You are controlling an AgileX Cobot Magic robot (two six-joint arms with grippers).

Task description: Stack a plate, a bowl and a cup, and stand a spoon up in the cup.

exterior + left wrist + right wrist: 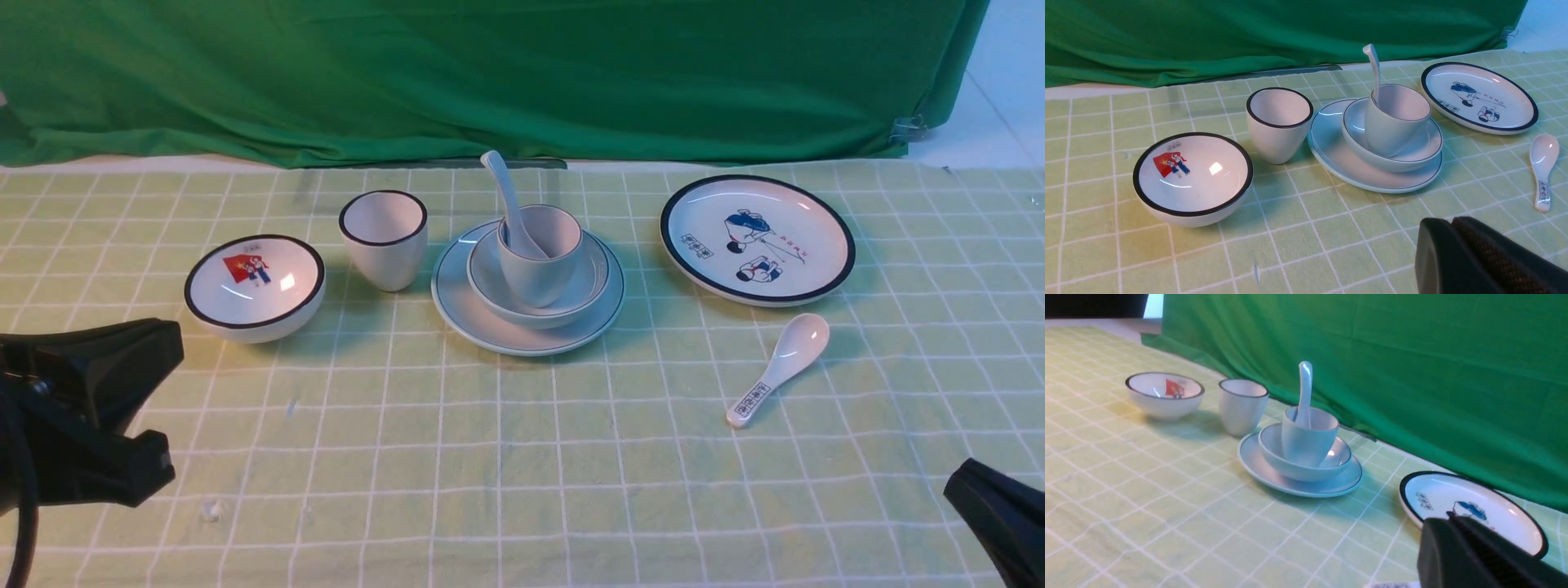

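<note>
Green cloth draped behind the counter. Both sets of jaws were pressed together, empty, well back from the plate, bowl, cup and leaning spoon; a stray arm swing could topple it.

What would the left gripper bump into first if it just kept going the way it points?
Probably the stacked plate: the shut left gripper aims toward its near edge, with bare tablecloth between. Depth is uncertain; it might meet cloth first.

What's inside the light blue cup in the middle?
A white spoon stands in the cup, its handle sticking up over the rim. The cup's wall hides the bottom of the spoon's scoop.
</note>
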